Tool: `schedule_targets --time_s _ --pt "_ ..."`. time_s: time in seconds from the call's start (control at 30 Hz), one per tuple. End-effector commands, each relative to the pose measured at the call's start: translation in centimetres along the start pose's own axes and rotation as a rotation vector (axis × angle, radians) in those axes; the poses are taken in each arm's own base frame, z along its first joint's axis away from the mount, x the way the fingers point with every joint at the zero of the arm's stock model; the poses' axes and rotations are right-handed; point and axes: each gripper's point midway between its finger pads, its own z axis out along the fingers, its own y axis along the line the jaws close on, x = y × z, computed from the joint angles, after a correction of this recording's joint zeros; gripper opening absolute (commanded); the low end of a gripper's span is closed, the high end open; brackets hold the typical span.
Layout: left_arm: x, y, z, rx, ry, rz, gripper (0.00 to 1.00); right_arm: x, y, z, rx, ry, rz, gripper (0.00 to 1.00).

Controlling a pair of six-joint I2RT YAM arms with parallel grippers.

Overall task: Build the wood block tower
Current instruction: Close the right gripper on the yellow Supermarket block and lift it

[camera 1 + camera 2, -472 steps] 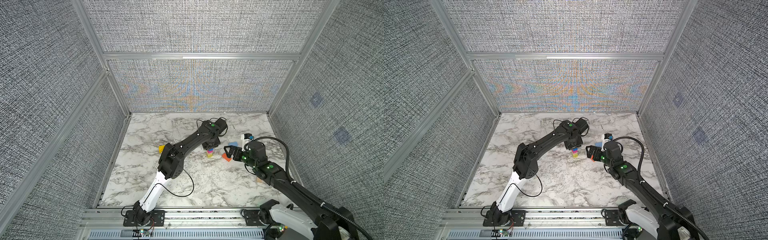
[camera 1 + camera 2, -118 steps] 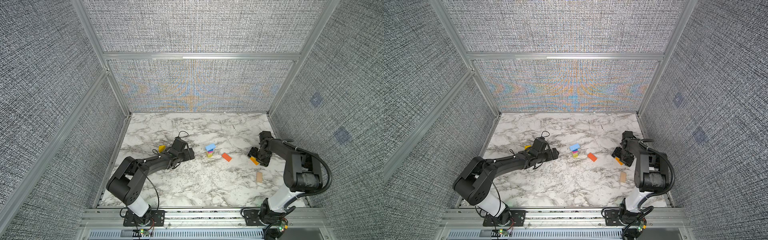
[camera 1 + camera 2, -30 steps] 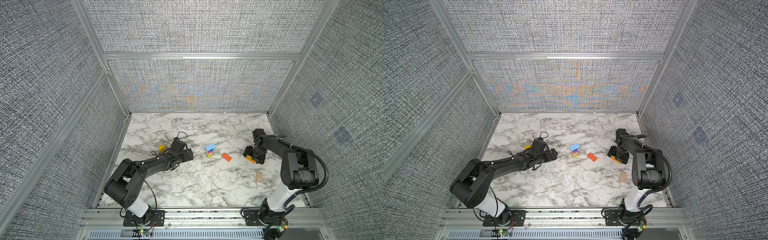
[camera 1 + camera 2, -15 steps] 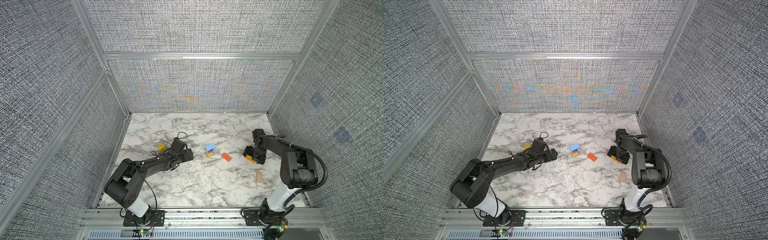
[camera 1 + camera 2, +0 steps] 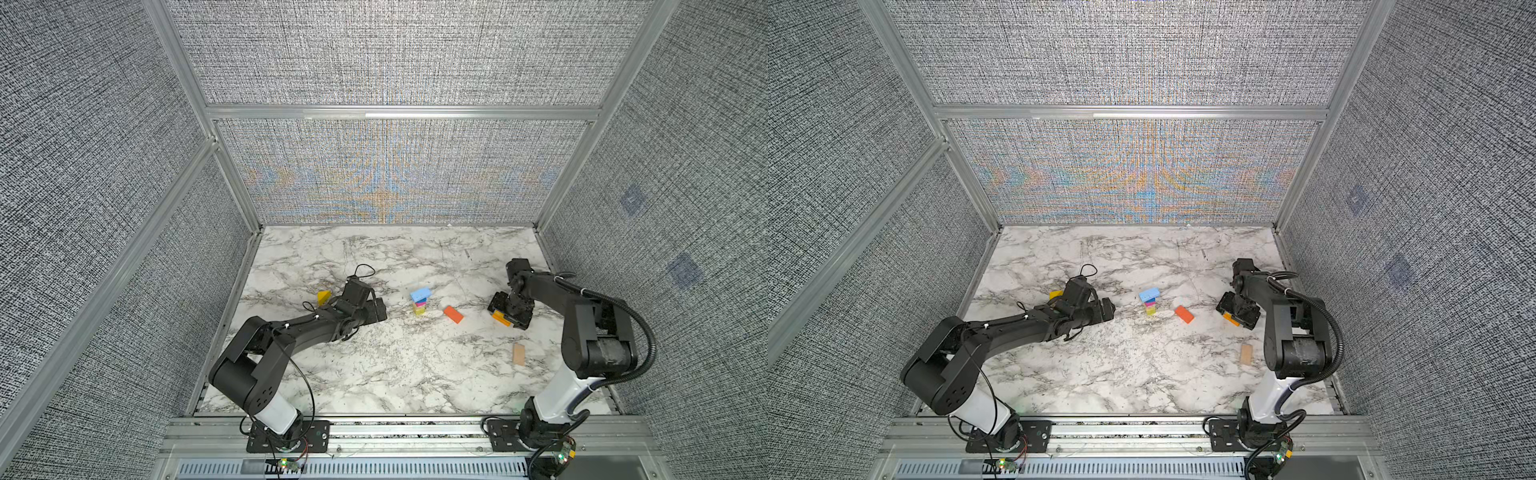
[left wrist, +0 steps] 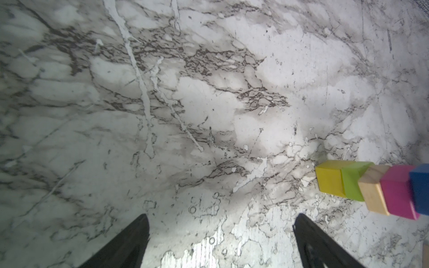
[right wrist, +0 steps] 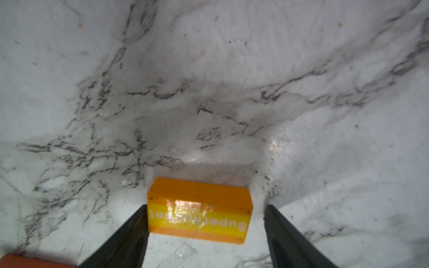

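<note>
The tower (image 5: pixel 420 301) (image 5: pixel 1149 302) stands mid-table with a blue slab on top. In the left wrist view its layers (image 6: pixel 371 188) read yellow, lime, plain wood, magenta, blue. My left gripper (image 5: pixel 376 309) (image 6: pixel 221 218) lies low to its left, open and empty. My right gripper (image 5: pixel 510 313) (image 7: pixel 205 210) is open astride an orange block with a yellow lettered stripe (image 7: pixel 199 208) (image 5: pixel 500 319) that lies on the table. One finger touches an end of it and the other stands clear. An orange slab (image 5: pixel 453 314) lies between tower and right gripper.
A yellow wedge (image 5: pixel 323 296) lies behind the left arm's wrist. A plain plank (image 5: pixel 518 354) lies near the right arm's base side. Grey fabric walls close in the marble table (image 5: pixel 374 374) on three sides.
Over the last four seconds the right gripper has shifted a little to the left, with the orange striped block between its fingers. In the last second neither arm has visibly moved.
</note>
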Motion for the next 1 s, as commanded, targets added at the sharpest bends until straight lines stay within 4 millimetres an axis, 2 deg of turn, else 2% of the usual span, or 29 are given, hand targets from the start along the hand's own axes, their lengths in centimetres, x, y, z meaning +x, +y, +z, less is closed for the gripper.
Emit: schedule_targets --time_s 0.0,0.3,0.43,0.63,0.97 --pt "-0.22 -0.13 0.06 0.001 -0.003 0.003 0.98 0.45 0.27 0.38 -0.017 0.018 0.015 0.76" --pt "-0.08 0.00 0.02 -0.002 -0.001 0.004 0.98 0.32 0.10 0.46 -0.004 0.015 -0.004 0.67" --pt "-0.05 0.08 0.00 -0.005 0.000 0.005 0.98 0.10 0.05 0.34 0.009 0.020 -0.031 0.67" --pt "-0.04 0.11 0.09 -0.006 0.002 0.003 0.98 0.15 0.03 0.40 0.015 0.032 -0.067 0.74" --pt "-0.02 0.09 0.15 -0.006 0.003 0.003 0.98 0.11 0.01 0.58 0.018 0.033 -0.085 0.67"
